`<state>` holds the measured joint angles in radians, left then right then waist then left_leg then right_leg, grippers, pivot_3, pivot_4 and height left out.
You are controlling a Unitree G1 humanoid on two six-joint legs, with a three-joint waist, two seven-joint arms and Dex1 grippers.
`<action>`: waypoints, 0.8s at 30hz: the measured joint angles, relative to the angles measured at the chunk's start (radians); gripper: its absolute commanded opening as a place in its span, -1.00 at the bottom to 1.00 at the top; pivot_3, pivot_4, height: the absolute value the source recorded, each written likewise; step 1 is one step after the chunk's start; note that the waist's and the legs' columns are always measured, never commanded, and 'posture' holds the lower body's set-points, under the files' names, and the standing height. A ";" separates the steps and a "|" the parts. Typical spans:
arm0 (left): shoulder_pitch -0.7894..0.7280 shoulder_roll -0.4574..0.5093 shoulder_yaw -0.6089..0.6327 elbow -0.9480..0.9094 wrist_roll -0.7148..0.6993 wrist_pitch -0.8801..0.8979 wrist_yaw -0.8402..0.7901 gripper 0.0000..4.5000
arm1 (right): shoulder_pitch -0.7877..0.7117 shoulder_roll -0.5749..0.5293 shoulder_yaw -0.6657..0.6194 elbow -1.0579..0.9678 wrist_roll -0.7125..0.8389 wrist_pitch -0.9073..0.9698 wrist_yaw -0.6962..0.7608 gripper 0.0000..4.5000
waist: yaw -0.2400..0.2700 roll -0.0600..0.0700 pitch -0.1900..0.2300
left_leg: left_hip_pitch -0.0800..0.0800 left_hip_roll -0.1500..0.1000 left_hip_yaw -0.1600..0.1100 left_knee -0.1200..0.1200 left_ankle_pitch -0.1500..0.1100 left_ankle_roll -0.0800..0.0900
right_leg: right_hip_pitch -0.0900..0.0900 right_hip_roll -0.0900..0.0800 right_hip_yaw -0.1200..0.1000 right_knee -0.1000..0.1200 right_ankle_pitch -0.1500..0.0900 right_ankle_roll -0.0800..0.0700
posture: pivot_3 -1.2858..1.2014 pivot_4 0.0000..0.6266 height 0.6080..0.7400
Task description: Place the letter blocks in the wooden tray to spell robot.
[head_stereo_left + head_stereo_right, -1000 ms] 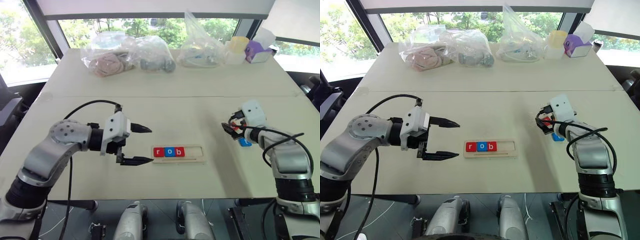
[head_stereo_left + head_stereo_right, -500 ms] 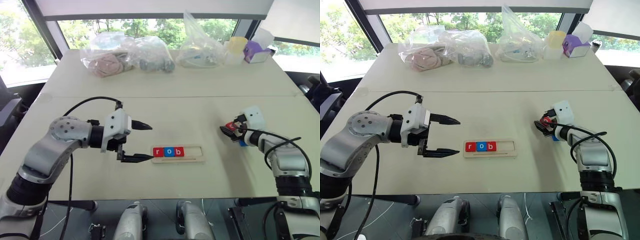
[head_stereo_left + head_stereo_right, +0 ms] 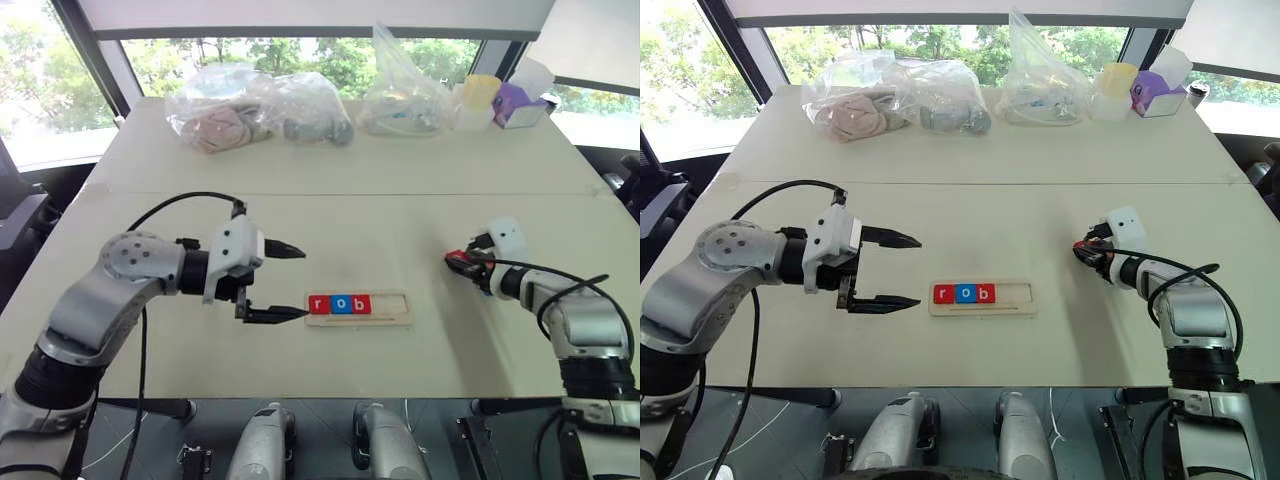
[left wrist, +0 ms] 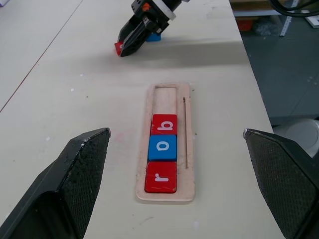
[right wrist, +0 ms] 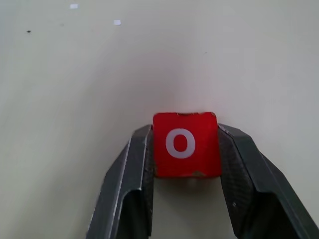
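The wooden tray [image 3: 392, 307] lies at mid-table, and its left three places hold a red r [image 3: 317, 304], a blue o [image 3: 339, 304] and a red b [image 3: 361, 304]. Its right two places stand empty. Out to the right, my right gripper [image 5: 186, 149] is shut on a red o block [image 5: 186, 144], low at the tabletop. A blue block [image 4: 154, 36] lies just to the near right of that gripper's fingertips. My left gripper [image 3: 301, 284] hovers open just left of the tray, holding nothing.
Several clear plastic bags [image 3: 255, 105] of items line the far edge of the table. A yellow cup [image 3: 479, 89] and a purple box [image 3: 515, 101] stand at the far right corner. Bare tabletop [image 3: 400, 230] separates the tray from the right gripper.
My right gripper has dipped to the tabletop and shut on the red o block. The left arm has stayed where it was.
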<state>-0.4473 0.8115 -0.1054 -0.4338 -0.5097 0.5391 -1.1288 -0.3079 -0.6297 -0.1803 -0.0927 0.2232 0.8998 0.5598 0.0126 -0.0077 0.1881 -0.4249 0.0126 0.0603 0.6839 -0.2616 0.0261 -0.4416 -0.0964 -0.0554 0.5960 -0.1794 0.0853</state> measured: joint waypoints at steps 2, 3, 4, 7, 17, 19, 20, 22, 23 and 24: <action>0.000 0.000 0.000 0.000 0.000 0.000 -0.002 1.00 | 0.031 0.036 -0.033 -0.143 0.020 0.126 -0.060 -0.47 | 0.000 0.000 0.000 | 0.000 0.000 0.000 0.000 0.000 0.000 | -0.001 0.000 0.000 0.000 0.000 0.000 | 0.03 -0.52 1.00; 0.000 0.000 0.000 0.000 0.000 0.000 -0.003 1.00 | 0.041 0.068 -0.058 -0.222 0.024 0.196 -0.100 -0.47 | -0.001 0.000 0.000 | 0.000 0.000 0.000 0.000 0.000 0.000 | -0.001 0.000 0.000 0.001 0.000 0.000 | 0.03 -0.52 1.00; 0.000 0.000 0.000 0.000 0.000 0.000 -0.003 1.00 | 0.054 0.107 -0.086 -0.302 0.024 0.267 -0.143 -0.47 | -0.001 0.000 0.000 | 0.000 0.001 0.000 0.000 0.000 0.000 | -0.001 0.000 0.000 0.001 0.000 0.000 | 0.03 -0.52 1.00; 0.002 0.000 0.000 0.000 0.000 0.000 -0.006 1.00 | 0.106 0.236 -0.140 -0.520 0.012 0.486 -0.254 -0.47 | 0.001 0.000 0.000 | 0.000 0.001 -0.001 0.000 0.000 0.000 | -0.001 0.000 0.000 0.001 0.000 0.000 | 0.03 -0.52 1.00; 0.002 -0.002 -0.001 0.013 0.010 -0.008 -0.028 1.00 | 0.210 0.463 -0.128 -0.806 -0.064 0.707 -0.448 -0.47 | -0.005 0.001 0.000 | -0.001 0.001 0.000 0.000 0.000 -0.001 | -0.002 0.000 0.000 0.000 0.000 0.000 | 0.03 -0.52 1.00; 0.002 -0.007 -0.001 0.021 0.011 -0.010 -0.030 1.00 | 0.207 0.492 -0.144 -0.806 -0.081 0.707 -0.467 -0.47 | -0.005 0.001 0.000 | -0.001 0.001 0.000 0.000 0.000 -0.001 | -0.002 0.000 0.000 0.000 0.000 0.000 | 0.03 -0.52 1.00; 0.002 -0.007 -0.001 0.022 0.012 -0.010 -0.030 1.00 | 0.206 0.499 -0.145 -0.806 -0.083 0.707 -0.471 -0.47 | -0.005 0.001 0.000 | -0.001 0.001 0.000 -0.001 0.000 -0.001 | -0.002 0.000 0.000 0.000 0.000 0.000 | 0.03 -0.52 1.00; 0.002 -0.007 -0.001 0.023 0.015 -0.012 -0.031 1.00 | 0.204 0.499 -0.145 -0.804 -0.083 0.707 -0.471 -0.47 | -0.006 0.001 0.000 | -0.001 0.001 0.000 -0.001 0.000 -0.001 | -0.002 0.000 0.000 0.000 0.000 -0.001 | 0.03 -0.52 1.00; 0.002 -0.007 -0.001 0.024 0.018 -0.015 -0.032 1.00 | 0.200 0.500 -0.145 -0.800 -0.083 0.707 -0.470 -0.47 | -0.007 0.001 0.000 | -0.001 0.001 0.000 -0.001 0.000 -0.001 | -0.002 0.000 0.000 -0.001 0.000 -0.001 | 0.03 -0.52 1.00; 0.002 -0.007 -0.001 0.024 0.019 -0.020 -0.032 1.00 | 0.195 0.502 -0.145 -0.792 -0.083 0.707 -0.469 -0.47 | -0.007 0.001 0.000 | -0.001 0.001 0.000 -0.001 0.000 -0.001 | -0.002 0.000 0.000 -0.001 0.000 -0.001 | 0.03 -0.52 1.00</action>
<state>-0.4452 0.8046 -0.1062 -0.4099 -0.4906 0.5193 -1.1606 -0.1132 -0.1280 -0.3256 -0.8852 0.1402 1.6070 0.0907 0.0056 -0.0064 0.1880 -0.4259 0.0135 0.0605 0.6832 -0.2619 0.0254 -0.4440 -0.0969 -0.0558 0.5954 -0.1794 0.0848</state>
